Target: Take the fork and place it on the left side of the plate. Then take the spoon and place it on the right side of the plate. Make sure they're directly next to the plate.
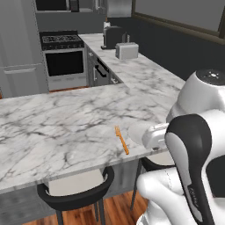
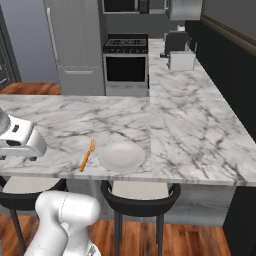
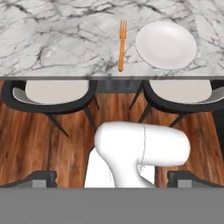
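A slim orange fork [image 1: 122, 139] [image 2: 88, 155] [image 3: 122, 43] lies flat on the marble counter [image 2: 190, 130], close to the left of the plain white plate [image 2: 121, 156] [image 3: 166, 44], with a narrow gap between them. Both sit near the counter's front edge. In the left base view my hand covers part of the plate [image 1: 135, 131]. My gripper [image 3: 116, 180] hangs open and empty, high up and back from the counter edge, over the stools and wood floor; its fingertips [image 3: 41, 178] stand wide apart. The spoon is out of view.
Two black stools with pale seats [image 3: 54, 92] [image 3: 183, 94] are tucked under the counter's front edge. A toaster [image 2: 181, 61] and a dark appliance [image 2: 176, 42] stand far back on the right arm of the counter. A stove [image 2: 126, 62] is beyond.
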### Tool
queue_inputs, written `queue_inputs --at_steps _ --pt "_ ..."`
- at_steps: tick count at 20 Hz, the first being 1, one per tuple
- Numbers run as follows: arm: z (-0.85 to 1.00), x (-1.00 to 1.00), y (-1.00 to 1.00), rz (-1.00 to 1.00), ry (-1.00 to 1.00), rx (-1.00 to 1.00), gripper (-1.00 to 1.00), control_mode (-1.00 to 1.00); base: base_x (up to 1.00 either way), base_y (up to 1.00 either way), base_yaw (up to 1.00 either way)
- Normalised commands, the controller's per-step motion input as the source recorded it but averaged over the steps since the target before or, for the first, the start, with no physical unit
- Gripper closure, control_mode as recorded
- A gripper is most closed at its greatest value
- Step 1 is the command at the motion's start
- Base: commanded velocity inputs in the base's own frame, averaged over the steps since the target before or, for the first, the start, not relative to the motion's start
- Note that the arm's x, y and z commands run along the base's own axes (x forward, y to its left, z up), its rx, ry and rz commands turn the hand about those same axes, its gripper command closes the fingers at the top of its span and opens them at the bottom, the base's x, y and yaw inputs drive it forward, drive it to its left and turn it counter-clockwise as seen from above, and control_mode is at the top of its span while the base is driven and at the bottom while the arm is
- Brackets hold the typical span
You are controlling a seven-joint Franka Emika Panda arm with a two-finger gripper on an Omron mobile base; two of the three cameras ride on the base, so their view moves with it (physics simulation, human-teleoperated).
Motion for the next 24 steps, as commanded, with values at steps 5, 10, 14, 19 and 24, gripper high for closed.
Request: queue_inputs --at_steps 5,10,14,19,24 --pt "-0.03 -0.48 -0.01 0.0 -0.14 0.0 -1.0 -1.0 0.0 0.0 0.0" --pt "-0.02 -0.19 0.0 0.0 -0.04 0.0 -1.0 1.0 -0.1 0.0 0.0" --pt "0.0 0.0 0.0 0.0 0.0 0.0 -1.0 1.0 -0.38 0.0 0.0" --pt "0.0 0.0 0.0 0.0 0.0 0.0 -1.0 1.0 -0.37 0.08 0.0" --pt "0.0 0.0 0.0 0.0 0.0 0.0 -1.0 1.0 -0.36 0.21 0.0"
